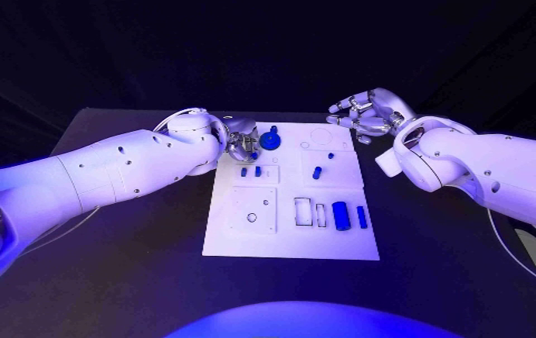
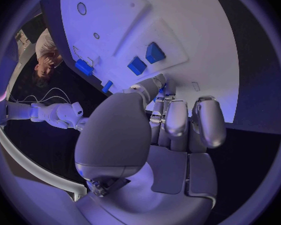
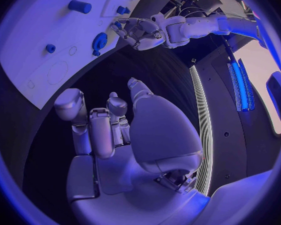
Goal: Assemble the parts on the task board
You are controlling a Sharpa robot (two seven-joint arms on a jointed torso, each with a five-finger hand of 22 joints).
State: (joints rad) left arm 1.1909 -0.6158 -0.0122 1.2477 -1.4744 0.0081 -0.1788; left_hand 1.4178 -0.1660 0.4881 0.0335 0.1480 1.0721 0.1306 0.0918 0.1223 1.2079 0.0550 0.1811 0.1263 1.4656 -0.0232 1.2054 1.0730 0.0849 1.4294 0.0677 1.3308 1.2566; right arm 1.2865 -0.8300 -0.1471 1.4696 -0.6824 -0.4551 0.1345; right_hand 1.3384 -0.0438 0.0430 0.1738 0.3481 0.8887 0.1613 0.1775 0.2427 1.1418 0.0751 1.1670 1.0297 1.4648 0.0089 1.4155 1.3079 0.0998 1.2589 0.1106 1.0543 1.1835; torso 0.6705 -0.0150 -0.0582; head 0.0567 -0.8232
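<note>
The left hand (image 1: 238,141) is hovering over the far left corner of the task board (image 1: 290,237), its fingers (image 2: 177,119) curling down just beside the round blue gear (image 1: 270,138); whether they are pinching anything I cannot tell. The right hand (image 1: 365,116) is hanging over the black table (image 1: 111,276) just off the board's far right corner, fingers loosely curled and holding nothing. Small blue parts (image 1: 252,172) are lying near the board's middle, and two longer blue bars (image 1: 349,216) are sitting in the near right section.
</note>
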